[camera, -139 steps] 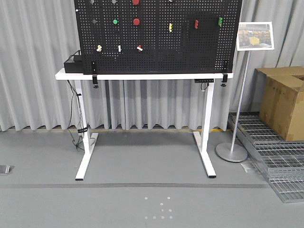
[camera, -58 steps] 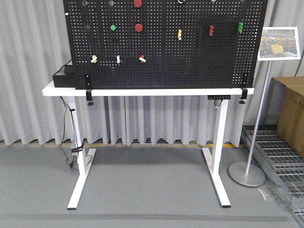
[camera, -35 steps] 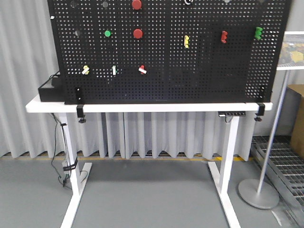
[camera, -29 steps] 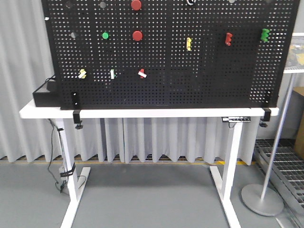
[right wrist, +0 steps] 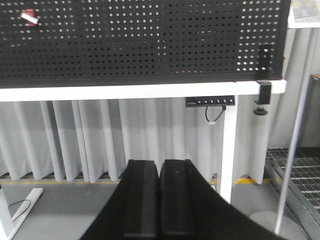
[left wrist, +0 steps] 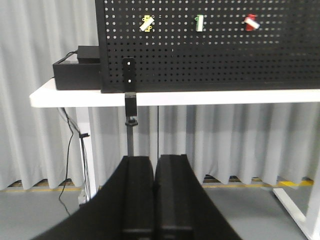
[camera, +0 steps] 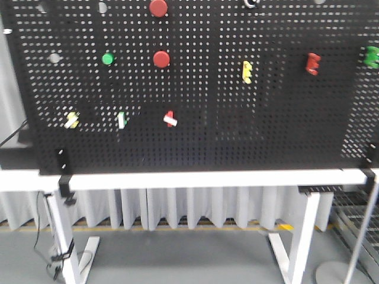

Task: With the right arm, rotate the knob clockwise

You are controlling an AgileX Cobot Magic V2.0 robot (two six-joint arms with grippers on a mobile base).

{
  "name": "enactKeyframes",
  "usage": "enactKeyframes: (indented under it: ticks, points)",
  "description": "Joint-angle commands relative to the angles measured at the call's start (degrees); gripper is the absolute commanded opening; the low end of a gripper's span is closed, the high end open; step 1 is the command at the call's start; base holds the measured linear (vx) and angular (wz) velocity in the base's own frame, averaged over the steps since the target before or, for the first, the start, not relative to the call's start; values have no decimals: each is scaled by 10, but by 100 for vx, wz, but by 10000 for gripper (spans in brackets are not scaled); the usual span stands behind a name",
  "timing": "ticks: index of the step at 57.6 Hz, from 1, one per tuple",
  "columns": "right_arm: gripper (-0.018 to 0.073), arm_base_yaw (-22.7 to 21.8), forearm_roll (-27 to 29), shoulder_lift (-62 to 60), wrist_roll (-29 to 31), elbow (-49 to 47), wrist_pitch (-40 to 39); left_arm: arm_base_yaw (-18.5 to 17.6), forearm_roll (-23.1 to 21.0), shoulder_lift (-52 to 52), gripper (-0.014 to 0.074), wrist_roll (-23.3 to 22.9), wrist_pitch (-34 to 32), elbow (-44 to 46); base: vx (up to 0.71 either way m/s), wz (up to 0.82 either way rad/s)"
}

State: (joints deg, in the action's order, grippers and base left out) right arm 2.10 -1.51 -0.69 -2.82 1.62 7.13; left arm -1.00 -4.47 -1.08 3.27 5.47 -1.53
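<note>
A black pegboard stands on a white table. It carries two red round knobs, one above the other, and a green round knob. A yellow handle, a red handle and a green handle sit to the right. Three small toggles form a lower row. My left gripper is shut and empty, well short of the board. My right gripper is shut and empty, below table height. I cannot tell which knob is the task's.
A black box sits on the table's left end. Clamps hold the board's corners. A control panel hangs under the right edge. A sign stand pole and a metal grate are to the right. Grey curtains hang behind.
The view has closed in on the pegboard: it now fills most of the upper part of the front view, the table legs are cut off, and the sign and cardboard box have left the frame.
</note>
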Motion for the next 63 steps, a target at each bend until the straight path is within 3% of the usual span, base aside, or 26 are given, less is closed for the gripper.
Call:
enactKeyframes:
  ticks: [1, 63]
  points:
    - [-9, -3, -4, -6, 2, 5, -48, -4, -2, -6, -6, -3, -49, -6, 44, 0]
    - [-9, -3, -4, -6, 2, 5, -48, -4, -2, -6, -6, -3, -49, -6, 37, 3]
